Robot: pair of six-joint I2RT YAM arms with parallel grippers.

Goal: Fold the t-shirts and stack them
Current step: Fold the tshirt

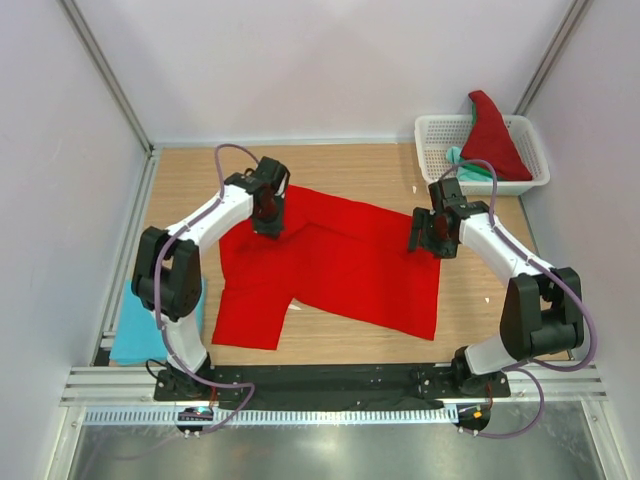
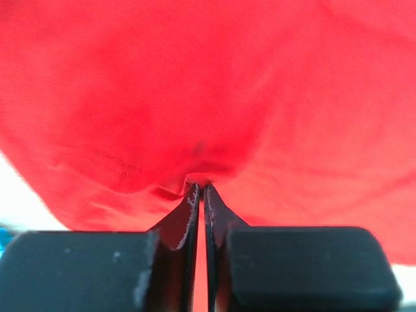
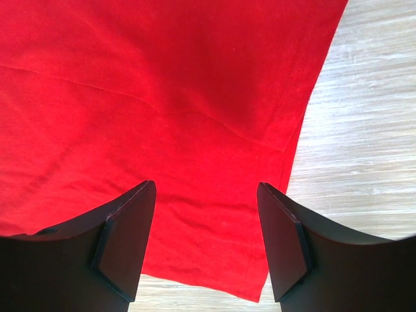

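Left gripper (image 2: 201,190): clamped tight on pinch of red t-shirt (image 1: 345,265), far-left part. Right gripper (image 3: 205,214): spread wide, empty, over right hem. Shirt spread flat mid-table. Step, judged: fold setup. Next — open left, let go of shirt.

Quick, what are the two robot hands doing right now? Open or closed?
Left gripper: closed, pinching a fold of the spread red t-shirt.
Right gripper: open, holding nothing, above that shirt's edge.
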